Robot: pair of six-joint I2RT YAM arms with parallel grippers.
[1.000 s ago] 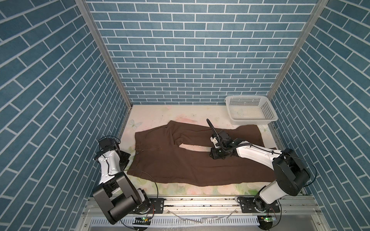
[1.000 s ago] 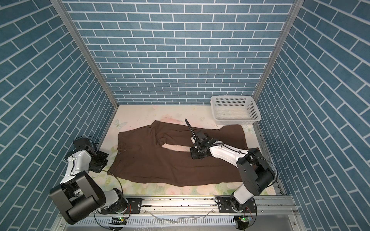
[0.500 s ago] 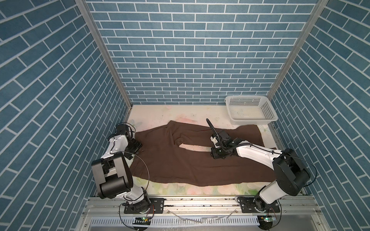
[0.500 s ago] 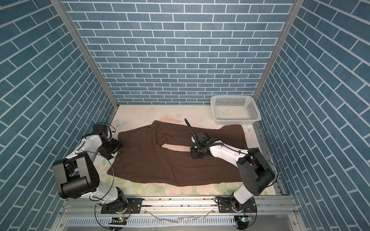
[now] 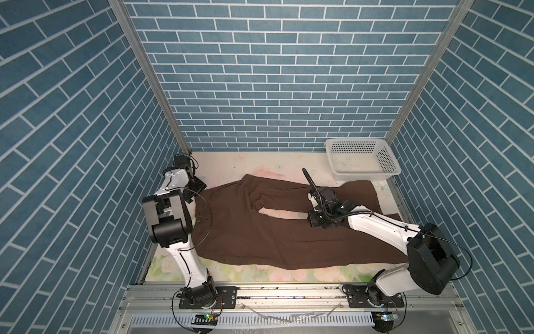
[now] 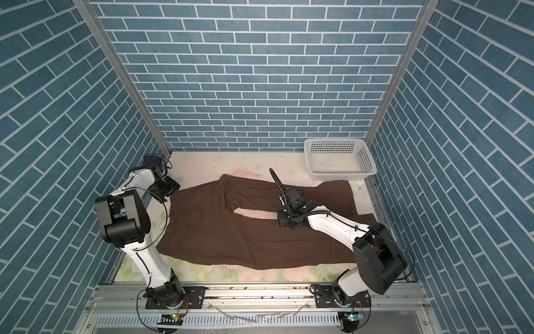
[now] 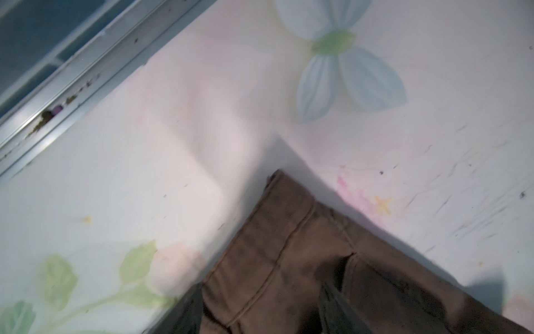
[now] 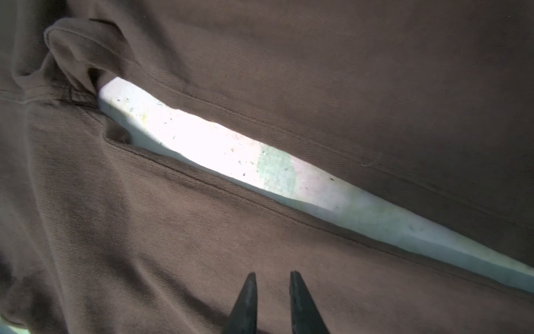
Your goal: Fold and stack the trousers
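The dark brown trousers [image 5: 260,237] [image 6: 231,237] lie flat in both top views, waist at the left and both legs running right. My left gripper [image 5: 198,189] [image 6: 167,188] hangs over the waistband's far corner. In the left wrist view that gripper [image 7: 260,312] is open, and the corner of the trousers [image 7: 289,245] lies between its blurred fingers [image 7: 338,306]. My right gripper [image 5: 311,222] [image 6: 279,222] sits low over the near leg, beside the bare strip between the legs. In the right wrist view it [image 8: 273,279] is open only a little, with flat fabric of the trousers [image 8: 173,217] under the tips.
A white mesh basket [image 5: 364,175] [image 6: 341,174] stands at the back right corner, touching the far leg's hem. The floral table cover [image 5: 260,162] shows behind the trousers and along the front edge. A metal rail [image 7: 57,86] runs close to my left gripper.
My left arm swung from the near left side up to the waistband's far corner, and its jaws opened. The right gripper stayed in place and its jaws narrowed slightly.
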